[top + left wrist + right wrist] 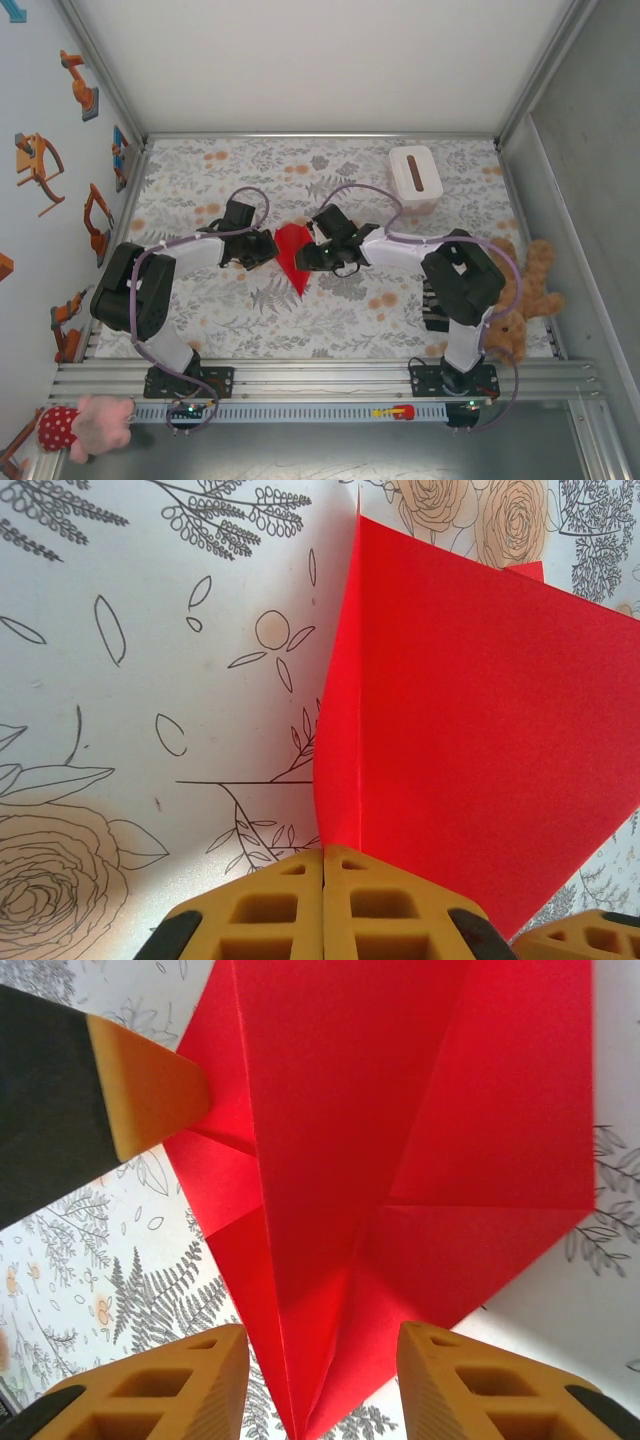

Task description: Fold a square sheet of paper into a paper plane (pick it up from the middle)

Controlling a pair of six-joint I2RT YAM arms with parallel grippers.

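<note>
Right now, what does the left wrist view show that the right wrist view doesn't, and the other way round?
Left wrist: the left gripper shut on a raised edge of the red paper, seen as a broad plain face. Right wrist: the right gripper open astride the paper's sharp tip, and the fold creases. Both: the red paper over the floral table cover.

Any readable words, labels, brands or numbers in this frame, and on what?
No text can be read.
red paper: plain, no print.
white box: no label visible.
wall stickers: pictures, no words.
red and yellow tag on the front rail: too small to read.
</note>
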